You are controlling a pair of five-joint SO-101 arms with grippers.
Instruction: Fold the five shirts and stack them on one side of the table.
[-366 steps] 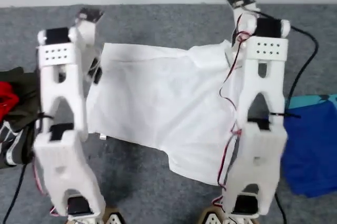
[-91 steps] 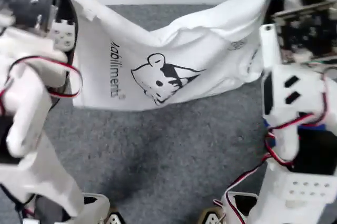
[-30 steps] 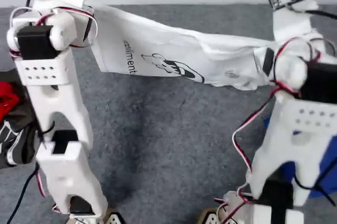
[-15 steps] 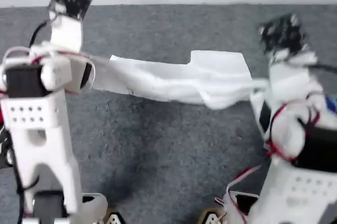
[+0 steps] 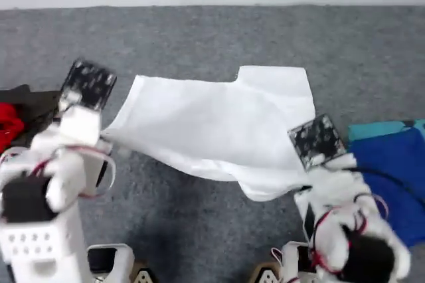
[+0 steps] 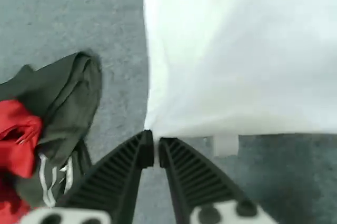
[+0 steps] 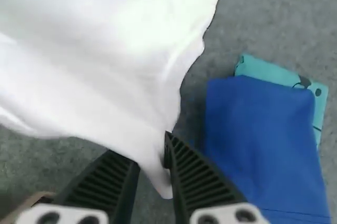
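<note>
A white shirt [image 5: 212, 123] lies spread, plain side up, across the middle of the grey table [image 5: 199, 37]. My left gripper [image 5: 105, 142] is at its near left corner. In the left wrist view the black fingertips [image 6: 143, 142] are shut on the very corner of the white shirt [image 6: 237, 61]. My right gripper [image 5: 295, 191] is at the shirt's near right corner. There the white shirt [image 7: 89, 50] hangs pinched between the two fingers of the right gripper [image 7: 152, 163].
A heap of dark green and red clothes [image 5: 13, 120] [image 6: 52, 124] lies at the table's left edge. A folded blue shirt [image 5: 388, 177] [image 7: 258, 145] rests on a teal one [image 7: 274, 74] at the right. Bare grey table [image 5: 199, 230] lies between the arm bases.
The shirt was held up and stretched between the two arms with its print showing. Both arms have come down and back toward the near edge, laying it flat, plain side up.
</note>
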